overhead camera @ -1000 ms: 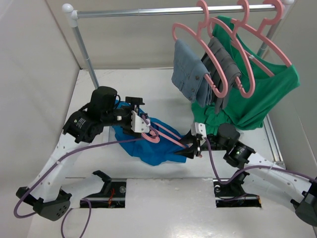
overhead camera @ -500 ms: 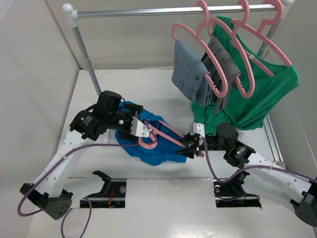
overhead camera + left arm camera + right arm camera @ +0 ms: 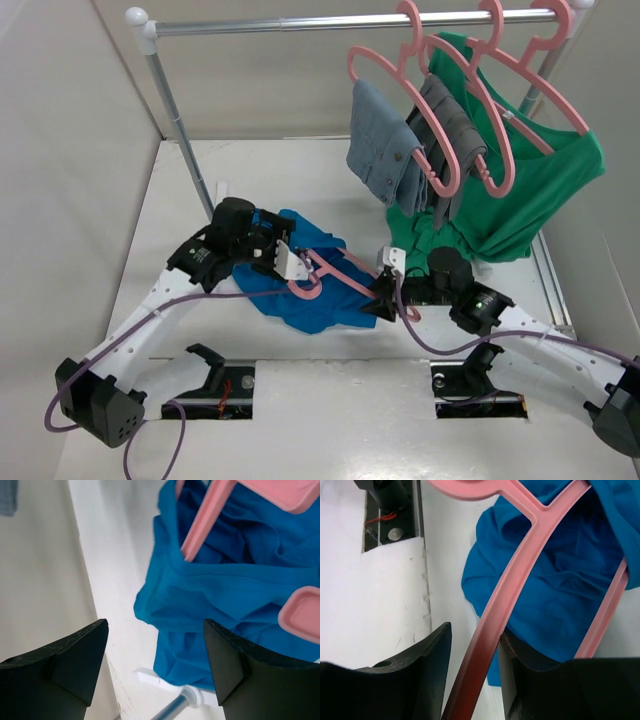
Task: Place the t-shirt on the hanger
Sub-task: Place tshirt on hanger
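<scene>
the t-shirt (image 3: 300,305) is a bright blue heap of soft, crumpled cloth on the white table (image 3: 300,180), between the two arms. the hanger (image 3: 345,272), slim smooth pink plastic, lies slanted over its upper folds, with the curved hook at the 9 o'clock end and one shoulder bar running to 3 o'clock. there the right gripper (image 3: 475,630) has its black fingers closed around that bar, about halfway in. the left gripper (image 3: 155,625) is at the shirt's 10 o'clock edge, with its wedge-shaped jaws spread wide and nothing between them; only rumpled blue cloth and pink plastic lie beyond. at 12 o'clock a metal rail (image 3: 300,24) spans the back. at 1 to 2 o'clock, like pink hangers carry folded grey garments (image 3: 385,145) and a loose green shirt (image 3: 535,190).
</scene>
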`<action>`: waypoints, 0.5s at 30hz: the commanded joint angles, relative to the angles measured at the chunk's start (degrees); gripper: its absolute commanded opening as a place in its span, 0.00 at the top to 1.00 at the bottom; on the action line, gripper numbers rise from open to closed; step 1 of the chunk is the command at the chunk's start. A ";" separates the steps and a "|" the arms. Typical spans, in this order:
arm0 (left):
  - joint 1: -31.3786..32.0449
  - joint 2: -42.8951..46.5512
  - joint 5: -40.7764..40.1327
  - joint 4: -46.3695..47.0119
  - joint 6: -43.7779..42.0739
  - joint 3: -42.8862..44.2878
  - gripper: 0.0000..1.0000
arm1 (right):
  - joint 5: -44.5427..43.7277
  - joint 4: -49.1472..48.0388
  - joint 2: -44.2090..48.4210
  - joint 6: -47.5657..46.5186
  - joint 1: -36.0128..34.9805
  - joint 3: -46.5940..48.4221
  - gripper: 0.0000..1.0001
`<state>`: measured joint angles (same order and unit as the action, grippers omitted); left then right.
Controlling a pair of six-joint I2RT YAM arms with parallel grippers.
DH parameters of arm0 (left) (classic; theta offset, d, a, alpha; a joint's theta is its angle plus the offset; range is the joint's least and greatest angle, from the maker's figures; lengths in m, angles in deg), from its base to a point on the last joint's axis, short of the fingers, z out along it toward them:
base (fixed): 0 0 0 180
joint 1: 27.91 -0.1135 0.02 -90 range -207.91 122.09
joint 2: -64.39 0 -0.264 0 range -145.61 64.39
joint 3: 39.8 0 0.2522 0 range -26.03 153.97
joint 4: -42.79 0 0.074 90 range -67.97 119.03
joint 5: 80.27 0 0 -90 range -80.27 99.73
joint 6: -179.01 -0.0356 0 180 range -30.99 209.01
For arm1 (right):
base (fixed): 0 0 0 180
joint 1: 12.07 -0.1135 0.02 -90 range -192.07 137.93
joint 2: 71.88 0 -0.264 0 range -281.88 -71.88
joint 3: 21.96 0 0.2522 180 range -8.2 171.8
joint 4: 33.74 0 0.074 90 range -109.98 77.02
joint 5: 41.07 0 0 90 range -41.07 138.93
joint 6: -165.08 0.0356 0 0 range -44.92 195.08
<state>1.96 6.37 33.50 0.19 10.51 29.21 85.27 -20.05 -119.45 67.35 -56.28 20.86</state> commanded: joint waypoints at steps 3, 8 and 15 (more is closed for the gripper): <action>0.37 -4.20 8.04 9.43 -9.29 -4.18 0.26 | 6.64 -15.83 0.81 -1.59 -1.41 4.78 1.00; -0.16 -10.18 15.68 0.64 -5.79 6.87 0.27 | 6.03 -14.60 -0.24 -2.11 -1.41 6.10 1.00; 1.60 -7.20 7.70 7.22 -3.94 -1.36 0.23 | 6.99 -14.60 -1.38 -2.64 -1.41 7.15 1.00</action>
<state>2.42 -1.93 43.03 5.11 5.53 30.91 89.22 -24.73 -121.20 66.02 -57.48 23.29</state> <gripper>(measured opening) 0.768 0.453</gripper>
